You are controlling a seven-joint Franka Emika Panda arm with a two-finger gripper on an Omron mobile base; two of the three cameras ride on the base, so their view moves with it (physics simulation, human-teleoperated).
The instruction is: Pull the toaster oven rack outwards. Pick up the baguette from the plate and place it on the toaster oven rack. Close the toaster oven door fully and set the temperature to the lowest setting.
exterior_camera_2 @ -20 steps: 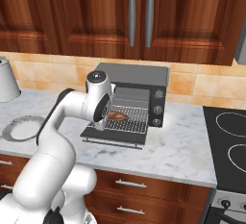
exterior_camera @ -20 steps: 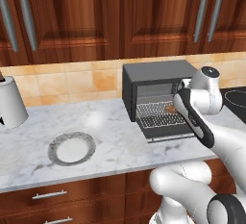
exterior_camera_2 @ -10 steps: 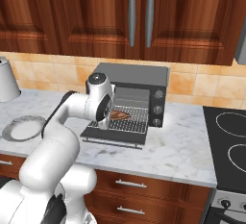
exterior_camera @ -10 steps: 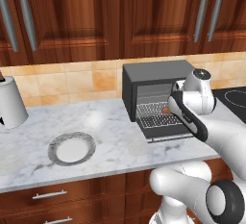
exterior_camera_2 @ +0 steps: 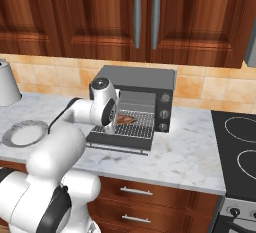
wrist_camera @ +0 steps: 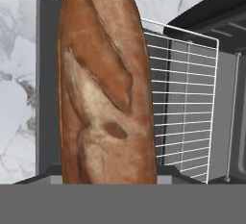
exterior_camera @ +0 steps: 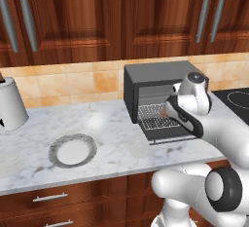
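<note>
The dark grey toaster oven (exterior_camera_2: 145, 84) stands on the counter with its door (exterior_camera_2: 117, 144) dropped open. Its wire rack (exterior_camera_2: 135, 128) is pulled out over the door. My gripper (exterior_camera_2: 119, 121) hangs just above the rack's left part, shut on the reddish-brown baguette (exterior_camera_2: 127, 120). In the hand view the baguette (wrist_camera: 105, 88) looms close and hides the fingertips, with the rack (wrist_camera: 185, 103) to its right and the door (wrist_camera: 46, 98) behind. The plate (exterior_camera: 73, 151) lies bare on the counter to the left. My hand covers part of the oven mouth (exterior_camera: 155, 111).
A white canister (exterior_camera: 10, 105) stands at the far left by the backsplash. The oven's knobs (exterior_camera_2: 162, 113) line its right panel. A black stovetop (exterior_camera_2: 240, 149) borders the counter on the right. Wooden cabinets hang overhead.
My hand has shifted slightly left and down toward the oven mouth with the baguette still held; the baguette has barely moved over the rack.
</note>
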